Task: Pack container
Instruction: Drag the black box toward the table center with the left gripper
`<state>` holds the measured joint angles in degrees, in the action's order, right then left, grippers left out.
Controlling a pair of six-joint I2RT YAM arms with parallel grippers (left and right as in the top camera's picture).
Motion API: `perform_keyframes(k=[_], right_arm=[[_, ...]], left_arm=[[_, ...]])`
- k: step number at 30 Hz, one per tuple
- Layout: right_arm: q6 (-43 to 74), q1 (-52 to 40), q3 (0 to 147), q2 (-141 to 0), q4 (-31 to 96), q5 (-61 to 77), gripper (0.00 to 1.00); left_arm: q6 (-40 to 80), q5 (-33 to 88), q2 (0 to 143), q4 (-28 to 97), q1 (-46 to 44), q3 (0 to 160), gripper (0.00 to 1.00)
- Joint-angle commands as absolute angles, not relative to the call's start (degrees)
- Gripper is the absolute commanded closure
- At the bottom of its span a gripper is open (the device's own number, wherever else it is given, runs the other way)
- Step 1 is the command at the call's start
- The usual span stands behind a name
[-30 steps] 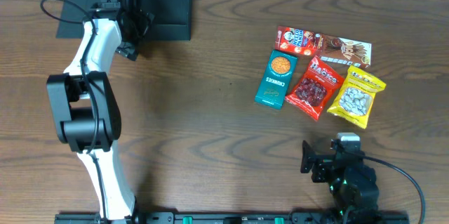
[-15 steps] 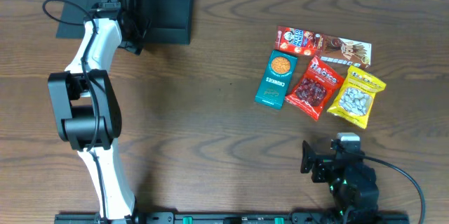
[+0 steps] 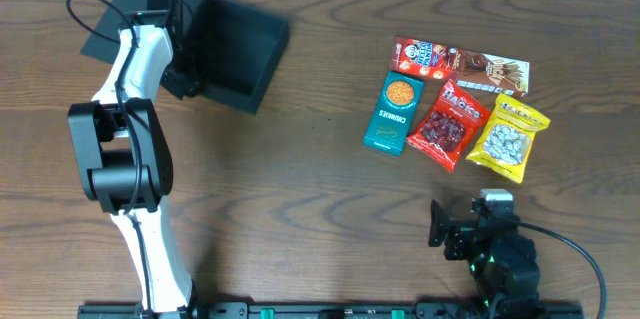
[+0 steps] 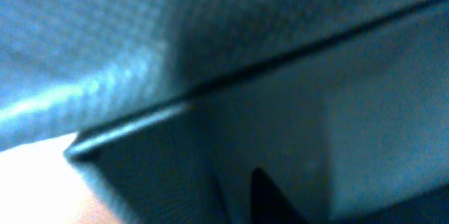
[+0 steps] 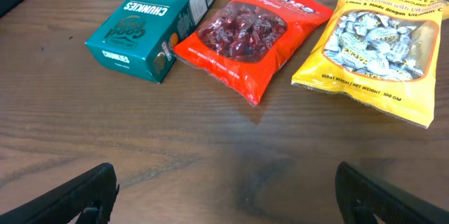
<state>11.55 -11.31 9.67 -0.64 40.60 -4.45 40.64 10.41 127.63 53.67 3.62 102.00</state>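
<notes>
The container lies open and askew at the table's far left, its flap lid spread flat to its left. The left gripper is at the container's left wall. The wrist view shows only blurred dark cardboard, so I cannot tell its grip. Well to the container's right lie a teal box, a red packet, a yellow packet and a red-brown box. Nearer than these, the right gripper hovers with fingers spread wide, empty.

The teal box reads "Good CHUNKIES". The yellow bag shows "100 GM". The red bag has unreadable print.
</notes>
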Motion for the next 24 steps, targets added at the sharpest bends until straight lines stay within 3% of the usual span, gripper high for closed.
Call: perform_keyframes(k=[1, 2, 11, 24], right_arm=[[12.16, -10.90, 9.21, -0.32, 40.71, -4.45, 0.01], [12.19, -10.90, 9.21, -0.32, 40.71, -4.45, 0.01], [12.16, -10.90, 9.21, -0.32, 40.71, -4.45, 0.01], [12.16, -10.90, 9.21, -0.32, 40.71, -4.45, 0.01]], left_arm=[[30.26, 5.76, 129.21, 57.65, 3.70, 101.54, 0.90], [29.28, 4.12, 129.21, 59.37, 3.55, 101.54, 0.94], [23.70, -5.23, 129.21, 65.06, 0.49, 101.54, 0.94], [10.39, -12.21, 129.21, 62.52, -7.86, 102.02, 0.94]])
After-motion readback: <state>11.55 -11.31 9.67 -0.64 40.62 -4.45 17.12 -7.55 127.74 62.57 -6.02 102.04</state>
